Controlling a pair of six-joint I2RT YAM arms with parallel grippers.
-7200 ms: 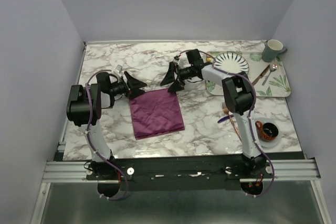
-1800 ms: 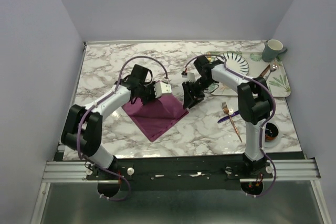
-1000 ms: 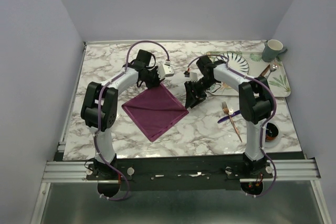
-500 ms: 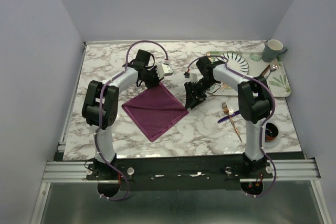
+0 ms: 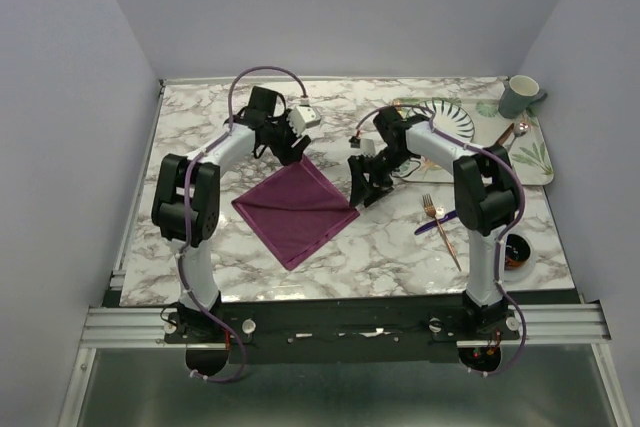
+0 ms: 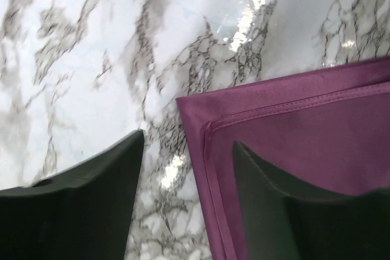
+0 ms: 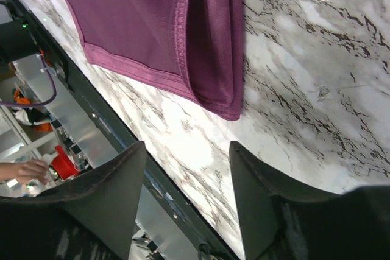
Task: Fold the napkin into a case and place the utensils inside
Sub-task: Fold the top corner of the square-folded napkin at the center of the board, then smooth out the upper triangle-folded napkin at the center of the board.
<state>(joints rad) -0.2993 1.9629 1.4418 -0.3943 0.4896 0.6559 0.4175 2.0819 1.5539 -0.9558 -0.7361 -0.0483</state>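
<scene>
Napkin is lying flat on the marble table, sitting corner-on like a diamond between the two arms; right wrist view is showing doubled layers with a stitched hem, so it is looking folded once, not yet a narrow case.

Left gripper is hanging over the far corner, jaws spread and gripping nothing; one finger is sitting over bare marble, the other over cloth, the corner edge running between them.

Right gripper is hovering beside the right-hand corner, jaws likewise spread and empty, with only marble between them and the cloth just ahead.

Fork and knife are lying crossed on the marble to the right, well apart from the napkin, near the right arm.

Handling, as a judgement:
- the cloth is looking thin, limp and light, shiny enough to be sliding on polished marble and layer over layer; probably not holding a crease by itself
- best hold is likely at the corners or along the hem, where the stitching is giving some bulk, pinching both layers together so the top one is not peeling off
- dragging from one corner is risking skewing the square
- the utensils are looking thin and flat on a hard surface, so they are likely awkward to get under; the crossing point may be offering a little lift
</scene>
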